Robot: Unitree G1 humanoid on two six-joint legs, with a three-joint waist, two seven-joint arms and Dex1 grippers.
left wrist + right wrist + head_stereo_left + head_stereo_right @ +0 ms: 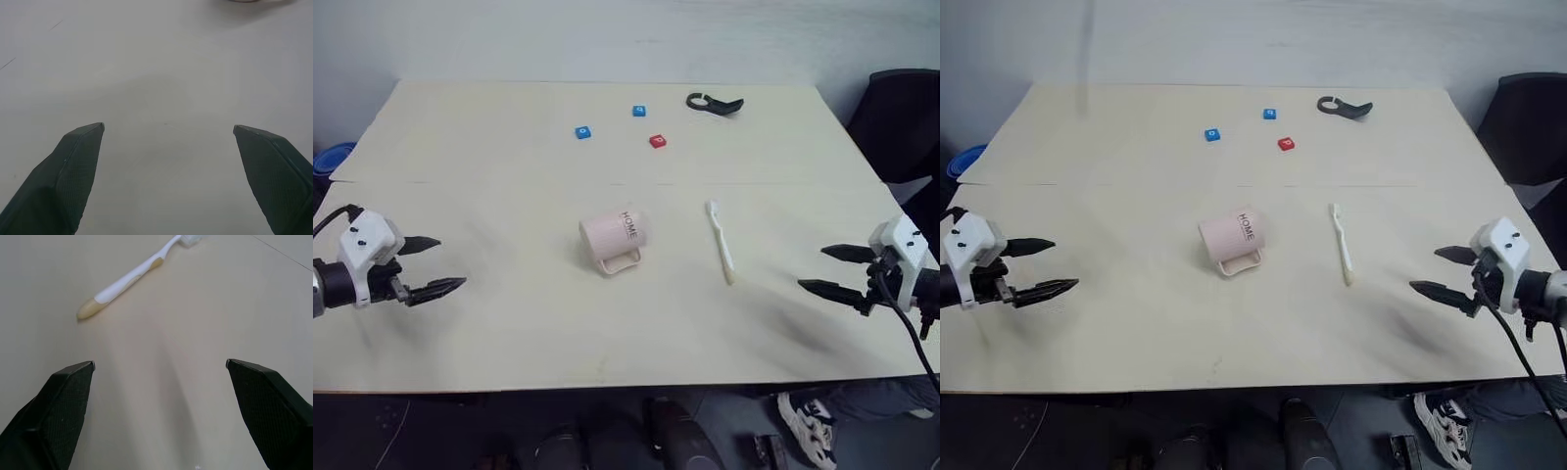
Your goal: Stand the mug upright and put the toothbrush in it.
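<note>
Item one: the mug (614, 238), pale pink, which we find lying on its side on the table (509, 176), handle toward the near edge, well apart from both grippers and roughly midway between them.

Item two: the toothbrush (721, 241), flat on the table, just beside the mug on the right gripper's side, nearer that gripper than the left.

Item three: the left gripper (431, 264), fingers spread wide, holding nothing.

Item four: the right gripper (832, 270), likewise spread wide and empty.

Sundries beyond the mug: two blue blocks (583, 132), one red block (657, 141), a black clip (713, 103).
</note>
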